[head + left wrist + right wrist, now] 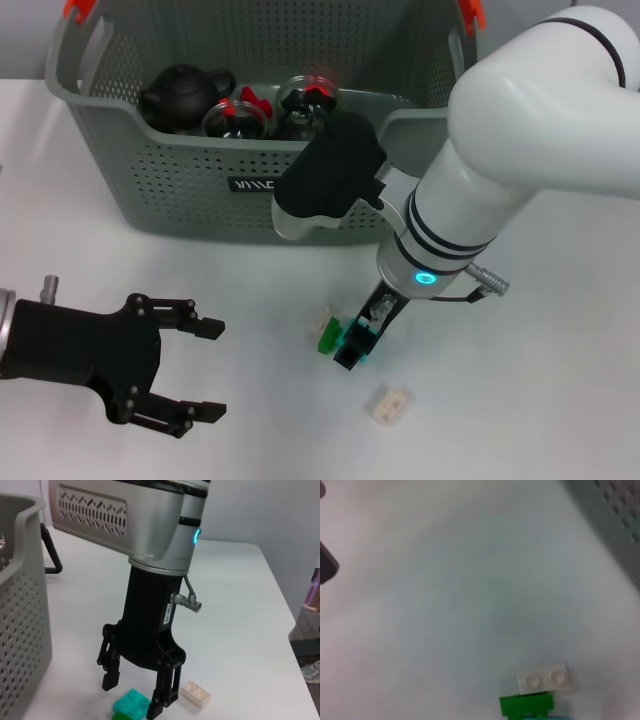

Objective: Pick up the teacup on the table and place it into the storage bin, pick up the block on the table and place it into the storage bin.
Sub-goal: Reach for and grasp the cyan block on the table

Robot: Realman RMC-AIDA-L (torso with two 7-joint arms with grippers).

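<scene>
hovering low over the white table (560, 400), your right gripper (137, 692) stands upright with its jaws spread and nothing between them yet; the teal block (131, 701) sits on the tabletop in the gap between the two black fingers (111, 672), with a dark green block (327, 337) touching it on one side. a small white two-stud piece (543, 678) lies flush against the green one, and a cream block (389, 404) rests just beside the gripper on the side away from the storage bin (180, 190). the bin stands at the far edge of the table, its near wall close behind the right arm's wrist; inside you can see a black teapot (183, 95) and glass pieces with red parts. your left gripper (205, 368) is parked low at the near left, fingers wide apart and empty, with bare table between it and the blocks. open tabletop runs to the right.
</scene>
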